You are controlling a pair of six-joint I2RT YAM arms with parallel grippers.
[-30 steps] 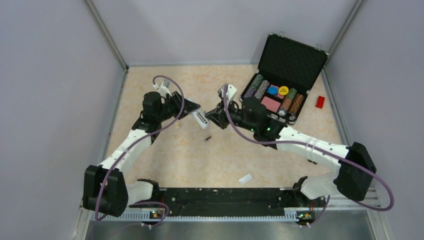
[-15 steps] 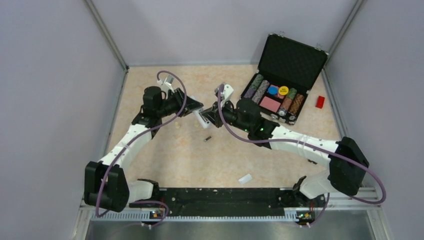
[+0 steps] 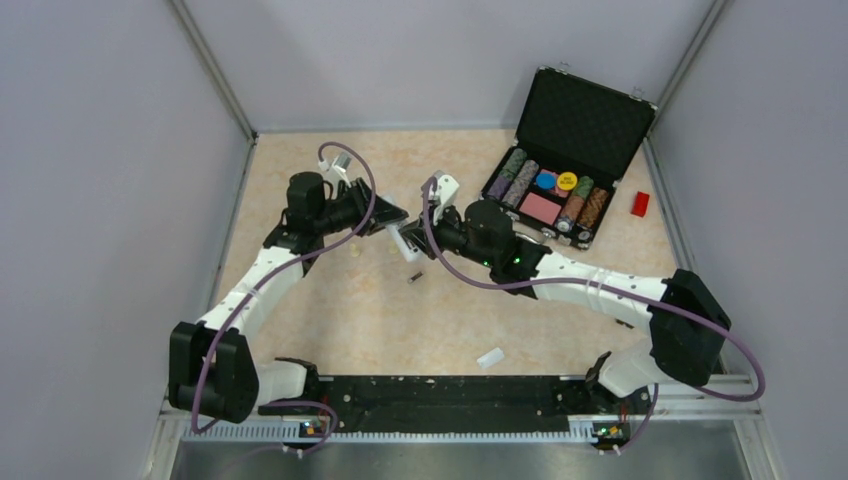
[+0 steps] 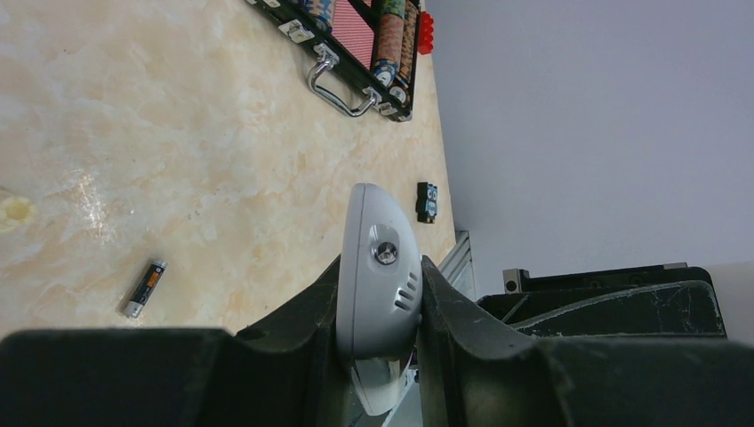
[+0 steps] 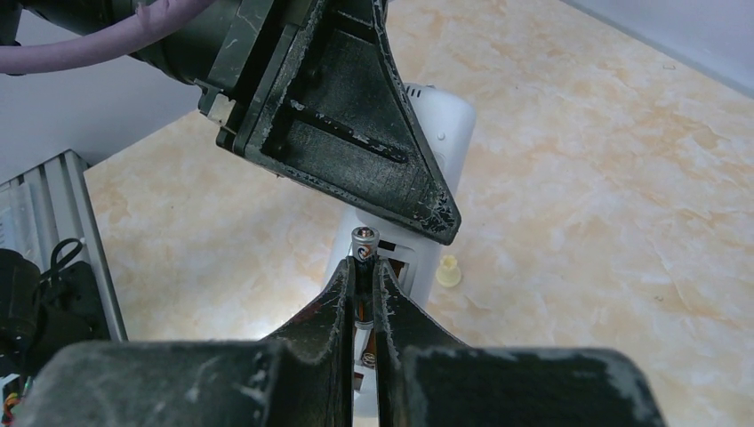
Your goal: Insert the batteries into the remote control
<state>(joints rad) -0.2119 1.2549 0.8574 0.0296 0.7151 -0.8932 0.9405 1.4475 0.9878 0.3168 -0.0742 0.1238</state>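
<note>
Arms (image 3: 262, 281) angled inward, remote (image 4: 378, 267) clamped, battery (image 5: 363, 237) pinched

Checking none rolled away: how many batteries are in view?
2. One battery lies on the table; the second battery is pinched in the right tool, at the remote control gripped by the left tool. Others may hide inside the remote.

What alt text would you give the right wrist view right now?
The right gripper pinches a battery right at the white remote control, which the left gripper's dark finger clamps. A cream peg lies on the table nearby.
</note>
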